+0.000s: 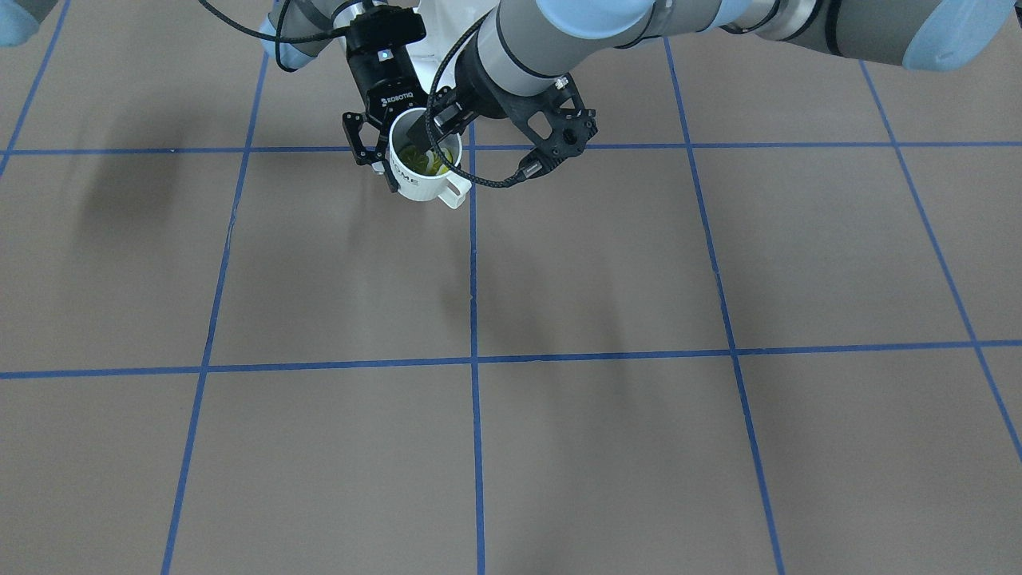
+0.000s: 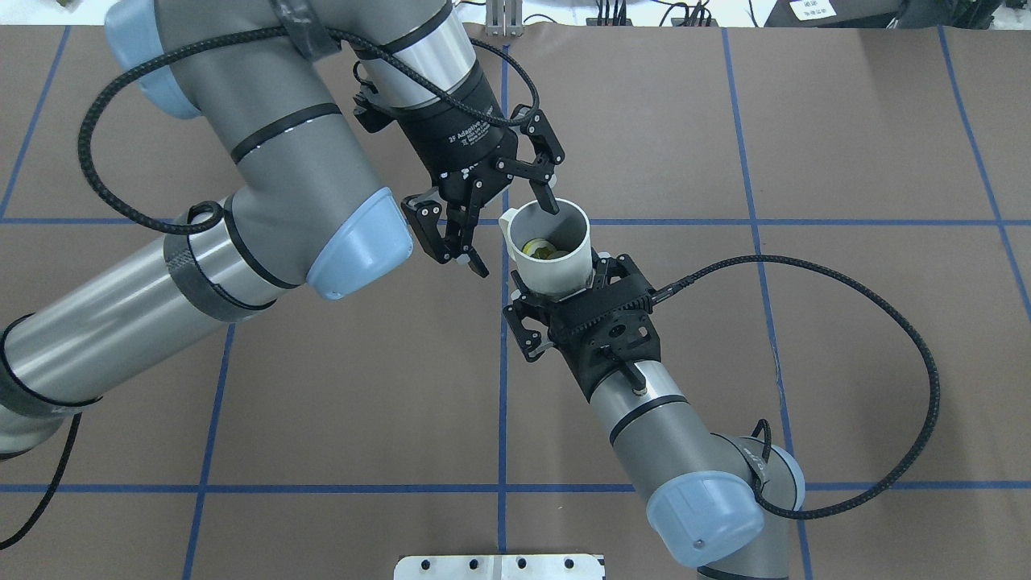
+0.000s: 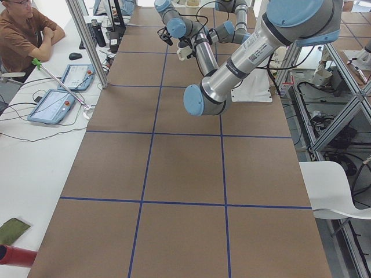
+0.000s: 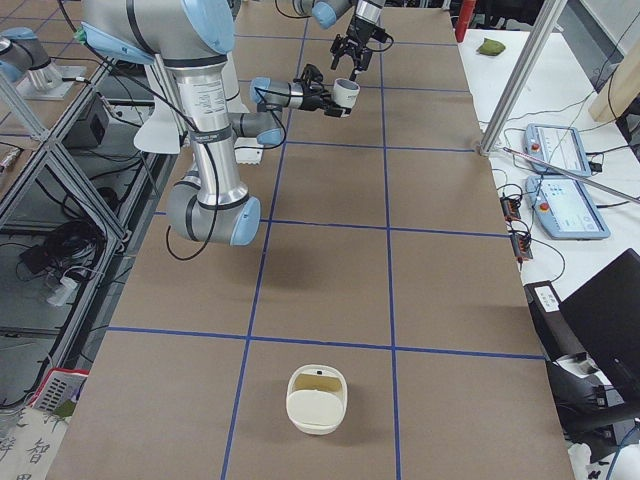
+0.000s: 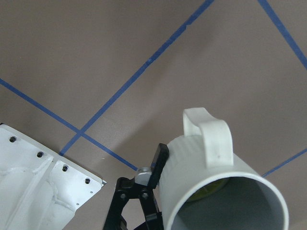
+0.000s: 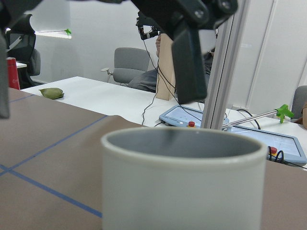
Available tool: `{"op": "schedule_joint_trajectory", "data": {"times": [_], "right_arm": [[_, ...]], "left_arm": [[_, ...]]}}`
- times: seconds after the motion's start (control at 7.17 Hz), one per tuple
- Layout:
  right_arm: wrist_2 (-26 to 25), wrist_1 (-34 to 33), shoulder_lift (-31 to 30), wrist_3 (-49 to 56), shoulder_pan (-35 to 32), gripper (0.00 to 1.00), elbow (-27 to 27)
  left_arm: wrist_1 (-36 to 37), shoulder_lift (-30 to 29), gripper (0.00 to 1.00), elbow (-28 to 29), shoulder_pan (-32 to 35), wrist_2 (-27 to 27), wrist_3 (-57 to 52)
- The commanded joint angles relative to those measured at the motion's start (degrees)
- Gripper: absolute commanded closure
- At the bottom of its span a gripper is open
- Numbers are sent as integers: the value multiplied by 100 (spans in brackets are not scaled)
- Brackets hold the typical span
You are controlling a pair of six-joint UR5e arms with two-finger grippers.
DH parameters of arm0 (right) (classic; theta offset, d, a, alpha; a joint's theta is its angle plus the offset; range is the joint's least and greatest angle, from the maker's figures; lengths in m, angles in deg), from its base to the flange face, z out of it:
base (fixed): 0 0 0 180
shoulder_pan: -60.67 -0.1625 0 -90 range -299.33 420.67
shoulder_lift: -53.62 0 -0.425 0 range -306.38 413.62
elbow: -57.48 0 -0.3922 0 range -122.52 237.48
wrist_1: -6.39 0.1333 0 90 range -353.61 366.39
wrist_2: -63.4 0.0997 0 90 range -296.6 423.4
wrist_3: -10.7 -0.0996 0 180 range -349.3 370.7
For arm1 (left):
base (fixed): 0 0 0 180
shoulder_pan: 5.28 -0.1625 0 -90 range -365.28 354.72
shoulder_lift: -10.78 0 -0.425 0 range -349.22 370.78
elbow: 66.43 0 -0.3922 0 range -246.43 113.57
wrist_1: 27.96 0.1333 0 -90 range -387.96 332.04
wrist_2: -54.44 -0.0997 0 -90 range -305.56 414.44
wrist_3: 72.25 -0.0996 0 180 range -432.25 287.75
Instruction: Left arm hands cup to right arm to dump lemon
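Observation:
The white cup (image 2: 556, 262) hangs in the air over the middle grid line, mouth up, with its handle (image 2: 507, 221) toward my left arm. The lemon (image 2: 538, 248) lies on its bottom, and also shows in the front view (image 1: 419, 162). My right gripper (image 2: 560, 274) reaches in from below and is shut on the cup's lower body; one of its fingers (image 5: 160, 158) presses against the wall. My left gripper (image 2: 514, 236) is open wide and is above the rim by the handle. One of its fingers (image 2: 549, 201) hovers above the mouth and the other (image 2: 477, 266) stands outside, clear of the wall.
A white bin (image 4: 317, 398) stands on the table near its end on my right. The base plate (image 2: 499, 566) is at the table's near edge. The right arm's braided cable (image 2: 918, 387) loops out over the table. An operator (image 3: 23, 29) sits by tablets (image 3: 55, 106) beside the table.

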Motion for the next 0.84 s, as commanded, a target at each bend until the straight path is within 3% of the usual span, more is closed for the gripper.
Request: {"op": "schedule_joint_trajectory", "data": {"times": [0.0,0.14,0.28,0.56,0.7], "right_arm": [[-15,4,-193,-76,-368,53,78],[-24,178,-412,-364,-501,53,174],[-24,606,-632,-1419,-615,56,175],[81,1423,-1545,-1650,-992,61,298],[55,1462,-1957,-1702,-1142,59,316]], "left_arm": [[0,21,0,-21,212,-11,-60],[0,21,0,-21,283,-11,-60],[0,30,0,-13,327,-11,-60],[9,30,0,22,327,-19,-60],[18,30,0,23,327,-19,-60]]}}
